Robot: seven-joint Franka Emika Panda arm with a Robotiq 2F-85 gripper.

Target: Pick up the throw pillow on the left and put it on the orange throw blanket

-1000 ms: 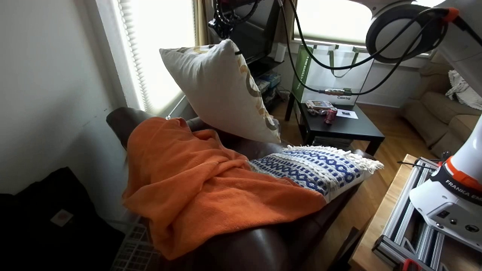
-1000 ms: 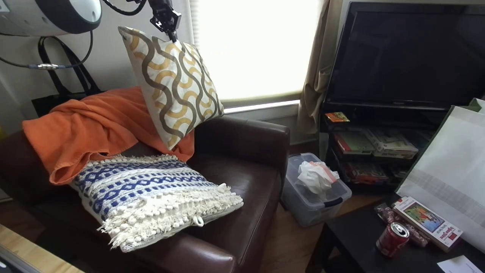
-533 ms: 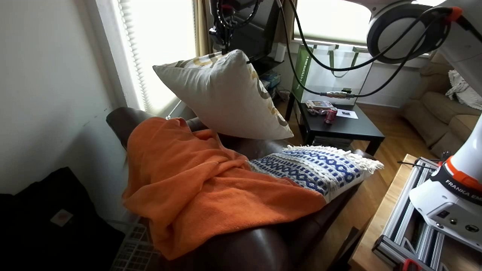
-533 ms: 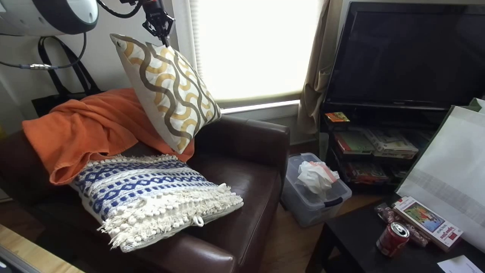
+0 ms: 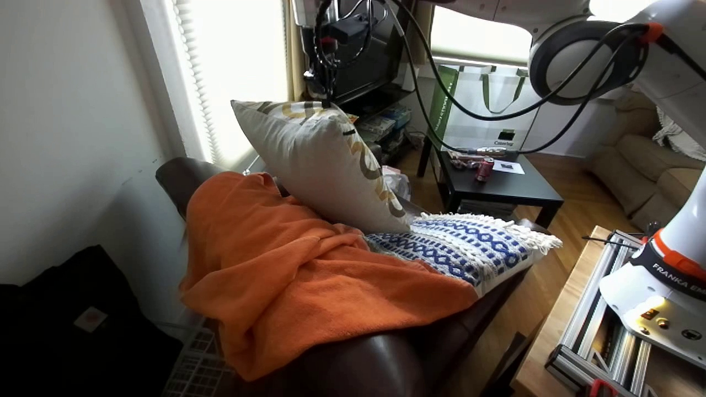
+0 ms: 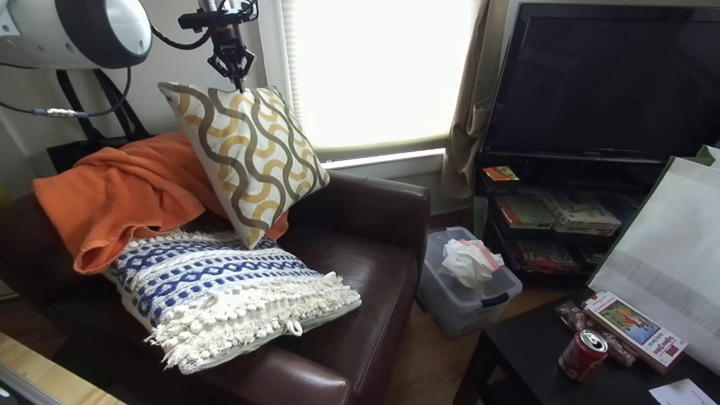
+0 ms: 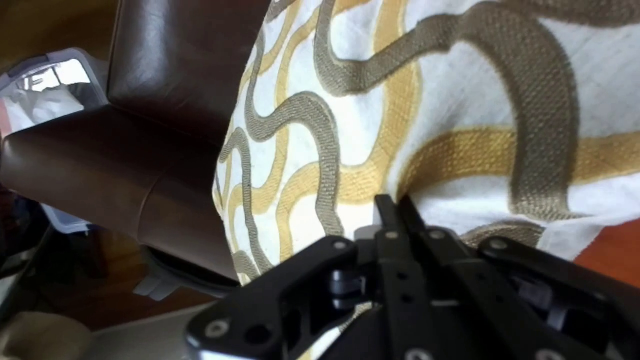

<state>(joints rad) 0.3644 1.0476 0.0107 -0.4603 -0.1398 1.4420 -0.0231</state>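
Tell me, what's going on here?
The robot's gripper pinches fabric near the top of the throw pillow, holding it tilted over the leather armchair. The orange throw blanket is draped on the armchair beside a blue-and-white pillow. The throw pillow isn't laid down yet; whether its lower corner touches anything is unclear.

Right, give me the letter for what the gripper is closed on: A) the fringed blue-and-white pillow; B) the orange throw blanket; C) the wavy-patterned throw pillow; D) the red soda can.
C: in the wrist view, the gripper pinches the gold-and-brown waved cloth of the throw pillow.
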